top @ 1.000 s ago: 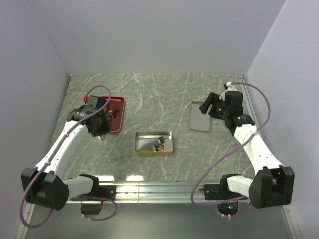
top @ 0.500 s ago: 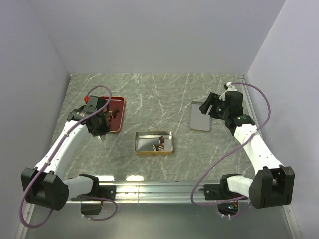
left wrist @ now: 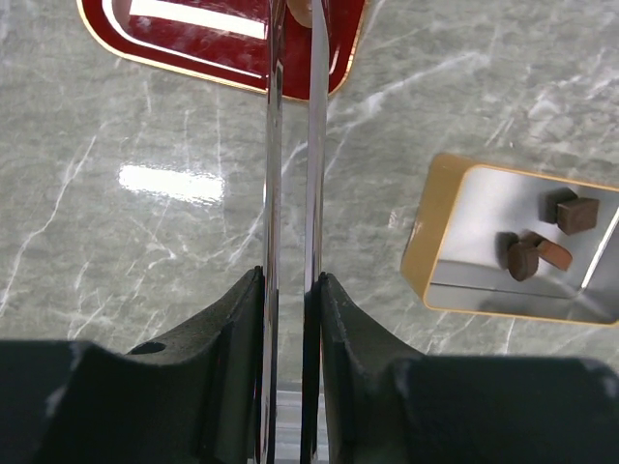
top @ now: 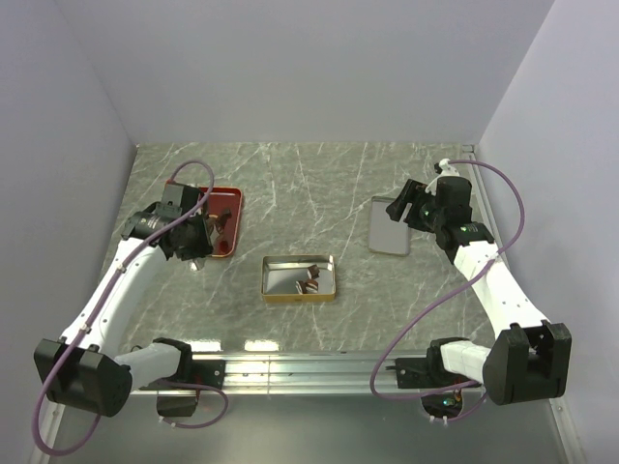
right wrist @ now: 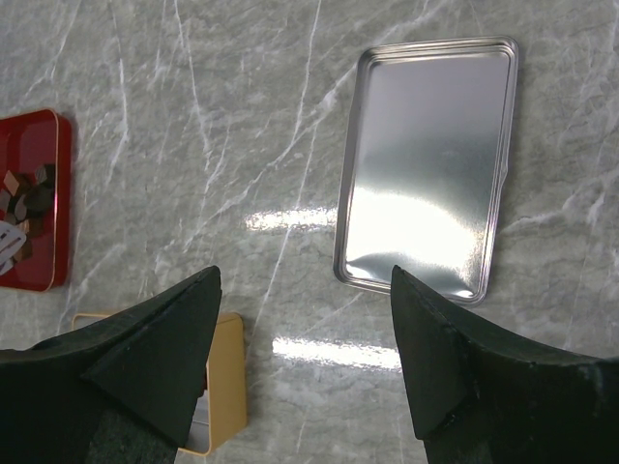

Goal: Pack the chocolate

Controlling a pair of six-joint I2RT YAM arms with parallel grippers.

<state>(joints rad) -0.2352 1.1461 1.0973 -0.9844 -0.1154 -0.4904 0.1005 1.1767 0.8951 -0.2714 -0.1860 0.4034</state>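
Where the chocolate [right wrist: 24,193] lies: most pieces sit in the red tray [top: 230,198] at the left of the table [top: 290,184]. A few more are already inside the gold tin [left wrist: 426,242] near the middle.
left gripper [left wrist: 293,19]: hangs over the near right corner of the red tray, tips pointing at its rim. Its fingers [left wrist: 272,145] are drawn close with only a narrow slit between them. A tan-brown bit shows in that slit at the top edge of the wrist view. I cannot tell whether it is clamped there or simply lies in the tray beyond.
right gripper [right wrist: 305,290]: spread wide, holding nothing, poised above the silver lid [right wrist: 426,164].
deciding relation: from the left gripper the gold tin lies to the right and toward the arm bases, apart from the tray with bare table between them.
nearer arm: the left, by a wide margin. The right gripper is well apart from the tray, on the far side of the tin.
long axis: the tin's longer side runs left to right in the top view, so a sideways carry meets its short end wall first.
judged step: ferrying pieces from tray to tin, with most still to go.
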